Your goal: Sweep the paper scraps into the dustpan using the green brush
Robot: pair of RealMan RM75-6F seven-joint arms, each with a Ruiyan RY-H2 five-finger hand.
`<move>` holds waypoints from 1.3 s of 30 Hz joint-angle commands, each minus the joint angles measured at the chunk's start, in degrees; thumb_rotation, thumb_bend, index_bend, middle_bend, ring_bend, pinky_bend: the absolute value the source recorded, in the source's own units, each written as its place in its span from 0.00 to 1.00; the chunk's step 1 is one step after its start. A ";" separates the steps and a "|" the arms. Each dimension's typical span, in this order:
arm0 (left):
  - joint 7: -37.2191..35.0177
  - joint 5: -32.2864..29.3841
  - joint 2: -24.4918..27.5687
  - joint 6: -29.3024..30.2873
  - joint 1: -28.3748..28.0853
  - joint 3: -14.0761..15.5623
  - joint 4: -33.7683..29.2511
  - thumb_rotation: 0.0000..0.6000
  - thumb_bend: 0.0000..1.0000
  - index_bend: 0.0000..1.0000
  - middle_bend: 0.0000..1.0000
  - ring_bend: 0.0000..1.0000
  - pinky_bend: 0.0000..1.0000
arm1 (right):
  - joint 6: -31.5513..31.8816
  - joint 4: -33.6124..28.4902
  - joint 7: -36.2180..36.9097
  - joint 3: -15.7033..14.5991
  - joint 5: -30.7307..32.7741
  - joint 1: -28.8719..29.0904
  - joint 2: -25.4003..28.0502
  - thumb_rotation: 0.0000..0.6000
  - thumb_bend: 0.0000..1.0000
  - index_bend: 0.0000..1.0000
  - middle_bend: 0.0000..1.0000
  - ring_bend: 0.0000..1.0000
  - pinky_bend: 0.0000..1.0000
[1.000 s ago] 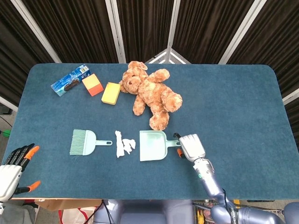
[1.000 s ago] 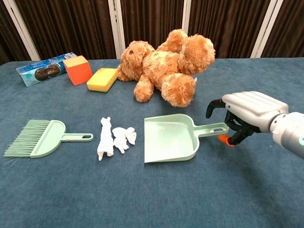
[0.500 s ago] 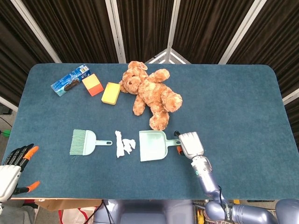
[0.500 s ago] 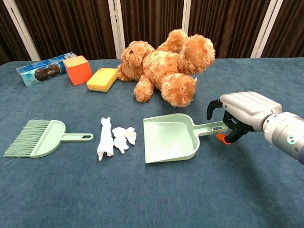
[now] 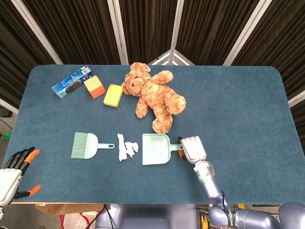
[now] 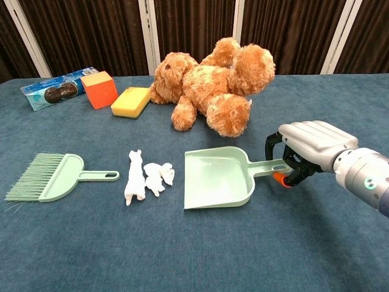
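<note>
Sweeping has not begun: the white paper scraps (image 5: 126,148) lie between the untouched green plastic brush (image 5: 86,145) on the left and the pale green dustpan (image 5: 156,149), whose handle the right hand (image 6: 308,149) grasps; the left hand (image 5: 14,175) waits released at the near-left edge.

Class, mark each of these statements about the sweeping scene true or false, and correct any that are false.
1. The green brush lies on the table with no hand on it. True.
2. The paper scraps are inside the dustpan. False: they lie on the table between brush and dustpan.
3. The right hand is at the dustpan's handle. True.
4. The teddy bear stands upright. False: it lies on the table.
5. The left hand holds the brush. False: it is at the table's near-left corner, holding nothing.
</note>
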 commanded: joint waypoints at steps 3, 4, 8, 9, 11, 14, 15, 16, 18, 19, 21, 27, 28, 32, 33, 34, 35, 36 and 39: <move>-0.36 -0.70 0.37 -1.07 -0.33 0.10 -1.07 1.00 0.01 0.00 0.00 0.00 0.00 | -0.10 0.05 0.43 -0.21 -0.44 0.24 0.50 1.00 0.50 0.62 0.90 0.90 0.92; -0.45 -1.09 0.61 -1.57 -0.52 0.07 -1.59 1.00 0.01 0.00 0.00 0.00 0.00 | -0.05 0.08 0.57 -0.20 -0.61 0.30 0.63 1.00 0.51 0.62 0.90 0.90 0.92; -0.25 -3.16 2.01 -4.14 -1.97 -0.67 -4.70 1.00 0.01 0.00 0.00 0.00 0.00 | 0.52 0.05 0.49 -0.30 -1.76 0.52 1.73 1.00 0.51 0.63 0.90 0.90 0.92; 0.28 -3.58 2.26 -4.66 -2.42 -1.02 -5.39 1.00 0.01 0.00 0.00 0.00 0.00 | 0.65 -0.08 0.47 -0.31 -1.88 0.51 2.06 1.00 0.50 0.63 0.90 0.90 0.92; 1.79 -4.34 2.35 -5.34 -3.31 -1.96 -6.54 1.00 0.01 0.00 0.00 0.00 0.03 | 0.87 -0.54 0.59 -0.32 -1.96 0.39 2.77 1.00 0.51 0.63 0.90 0.90 0.92; 5.57 -5.69 1.42 -5.89 -4.81 -3.99 -7.68 1.00 0.03 0.03 0.06 0.08 0.14 | 1.08 -1.08 0.57 -0.54 -1.75 0.10 3.64 1.00 0.51 0.63 0.90 0.90 0.92; 7.05 -6.40 1.06 -6.33 -5.38 -4.66 -8.04 1.00 0.04 0.07 0.13 0.15 0.20 | 1.13 -1.09 0.55 -0.60 -1.68 0.05 3.72 1.00 0.51 0.63 0.90 0.90 0.92; 8.72 -7.30 0.73 -6.91 -6.04 -5.36 -8.35 1.00 0.06 0.10 0.18 0.20 0.24 | 1.22 -1.14 0.55 -0.65 -1.67 0.01 3.81 1.00 0.51 0.63 0.90 0.90 0.92; 13.36 -10.20 -0.21 -8.76 -8.03 -7.35 -8.74 1.00 0.12 0.19 0.39 0.39 0.39 | 1.36 -1.41 0.63 -0.69 -1.63 -0.04 4.00 1.00 0.50 0.63 0.90 0.90 0.92; 15.18 -11.62 -0.76 -9.71 -9.05 -8.29 -8.77 1.00 0.15 0.24 0.51 0.49 0.47 | 1.45 -1.57 0.66 -0.68 -1.63 -0.05 4.05 1.00 0.51 0.63 0.90 0.90 0.92; 18.28 -14.91 -2.14 -11.83 -11.28 -10.25 -8.44 1.00 0.18 0.30 0.65 0.61 0.58 | 1.63 -1.90 0.67 -0.68 -1.69 -0.04 4.12 1.00 0.51 0.63 0.90 0.90 0.92; 26.57 -24.26 -7.58 -17.99 -18.07 -14.56 -4.73 1.00 0.25 0.43 0.91 0.88 0.85 | 2.15 -2.83 0.30 -1.01 -1.90 -0.13 4.30 1.00 0.51 0.63 0.90 0.90 0.92; 27.99 -25.85 -8.71 -18.98 -19.22 -15.03 -3.98 1.00 0.25 0.44 0.93 0.90 0.87 | 2.21 -2.89 0.20 -1.06 -1.92 -0.11 4.31 1.00 0.51 0.63 0.90 0.90 0.92; 34.30 -33.91 -14.62 -22.95 -24.39 -16.71 -1.08 1.00 0.27 0.46 1.00 0.97 0.94 | 1.95 -3.22 -0.34 -0.75 -1.47 0.25 4.82 1.00 0.51 0.63 0.90 0.90 0.92; 35.84 -35.61 -15.78 -23.41 -25.40 -16.84 -0.80 1.00 0.27 0.46 1.00 0.99 0.95 | 1.86 -3.07 -0.45 -0.72 -1.28 0.32 4.77 1.00 0.51 0.63 0.90 0.90 0.92; 37.48 -37.22 -16.87 -23.79 -26.39 -16.88 -0.58 1.00 0.27 0.47 1.00 0.99 0.96 | 1.83 -2.98 -0.52 -0.70 -1.19 0.37 4.79 1.00 0.51 0.63 0.90 0.90 0.92; 39.23 -38.66 -17.93 -24.02 -27.38 -16.83 -0.33 1.00 0.27 0.47 1.00 1.00 0.97 | 1.81 -2.90 -0.59 -0.70 -1.13 0.42 4.85 1.00 0.51 0.63 0.90 0.90 0.92; 40.97 -39.93 -19.00 -24.10 -28.34 -16.74 -0.03 1.00 0.27 0.48 1.00 1.00 0.97 | 1.81 -2.82 -0.64 -0.70 -1.06 0.45 4.91 1.00 0.51 0.63 0.90 0.90 0.92; 45.61 -43.59 -22.85 -23.94 -31.32 -16.62 1.05 1.00 0.28 0.48 1.00 1.00 0.98 | 1.81 -2.69 -0.61 -0.71 -0.76 0.44 5.08 1.00 0.51 0.63 0.90 0.90 0.92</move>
